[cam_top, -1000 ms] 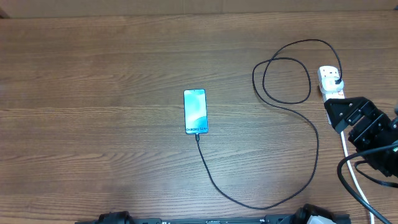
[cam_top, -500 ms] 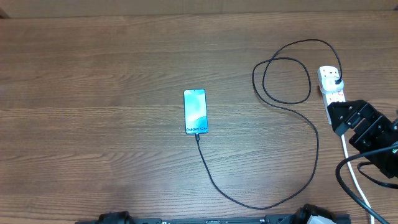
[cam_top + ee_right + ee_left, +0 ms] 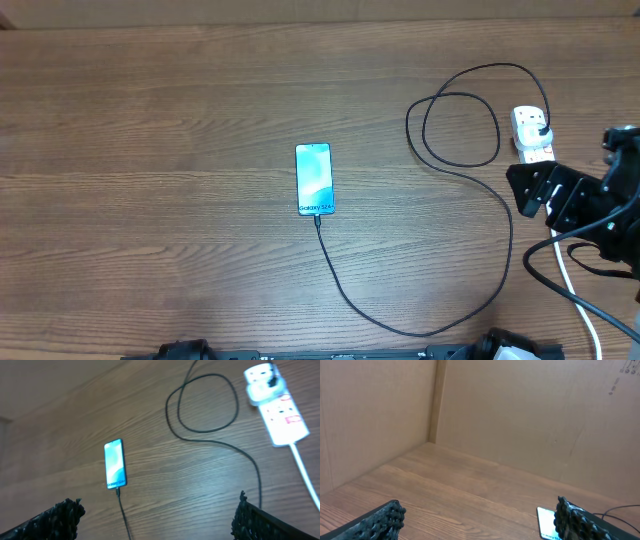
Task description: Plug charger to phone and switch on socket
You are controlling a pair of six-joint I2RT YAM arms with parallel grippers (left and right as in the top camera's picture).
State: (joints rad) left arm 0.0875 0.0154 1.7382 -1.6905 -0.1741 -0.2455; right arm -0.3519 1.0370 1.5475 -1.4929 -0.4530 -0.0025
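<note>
One phone (image 3: 314, 179), a slim glossy rectangle with a lit teal screen, lies at the centre of the overhead frame on the wood-grain table (image 3: 150, 150). One thin black charger (image 3: 505, 230) meets its lower edge, sweeps right and makes one loop near the one white plastic socket (image 3: 531, 134), an oblong strip with red marks at the right edge; its plug sits in the strip. The right gripper (image 3: 522, 190) hangs just below the socket, the left gripper (image 3: 479, 505) faces cardboard walls (image 3: 520, 420). Both spread wide, knobbly black fingers (image 3: 65, 512) empty

Black charger (image 3: 511, 238) linking lit phone (image 3: 314, 179), white socket (image 3: 531, 136)
</note>
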